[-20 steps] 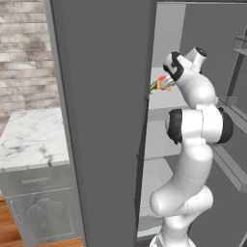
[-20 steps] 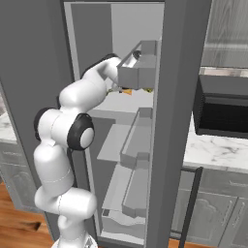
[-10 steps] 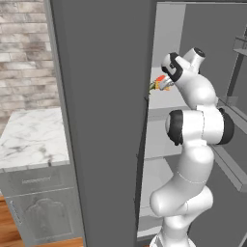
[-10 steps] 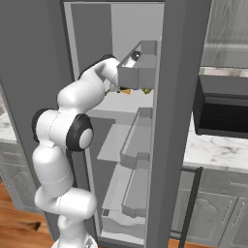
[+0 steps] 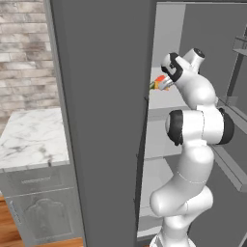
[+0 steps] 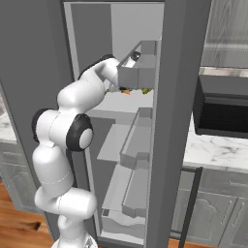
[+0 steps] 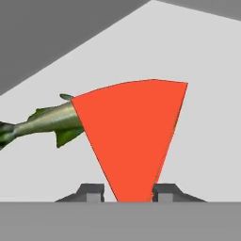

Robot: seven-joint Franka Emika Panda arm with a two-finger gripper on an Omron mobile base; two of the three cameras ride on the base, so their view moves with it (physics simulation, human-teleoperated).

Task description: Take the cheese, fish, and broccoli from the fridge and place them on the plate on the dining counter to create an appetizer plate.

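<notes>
Gripper (image 7: pixel 127 194) at the bottom centre of the hand view, finger tips (image 7: pixel 94 192) on either side of the narrow end of the cheese (image 7: pixel 134 136): not yet closed on the cheese. Cheese a flat orange-red wedge, widening toward the top centre of the hand view, resting on a pale fridge shelf (image 7: pixel 207 141). Fish (image 7: pixel 44 121) at centre left of the same view, greenish, lying partly behind the wedge's left edge, tail running off the left border.

In the left base view, arm reaching up into the fridge (image 5: pixel 101 120), hand just right of the dark door edge in the upper middle of the frame; a speck of orange-red cheese (image 5: pixel 159 79) and a bit of green beside the door edge at the hand. Marble counter (image 5: pixel 29 137) at lower left, brick wall above it.

In the right base view, hand tucked behind a grey door bin (image 6: pixel 138 72) in the upper centre; a small yellow-green clump, the broccoli (image 6: pixel 146 90), on the shelf just below the bin, with an orange fleck left of it. Black microwave (image 6: pixel 220 109) at centre right.
</notes>
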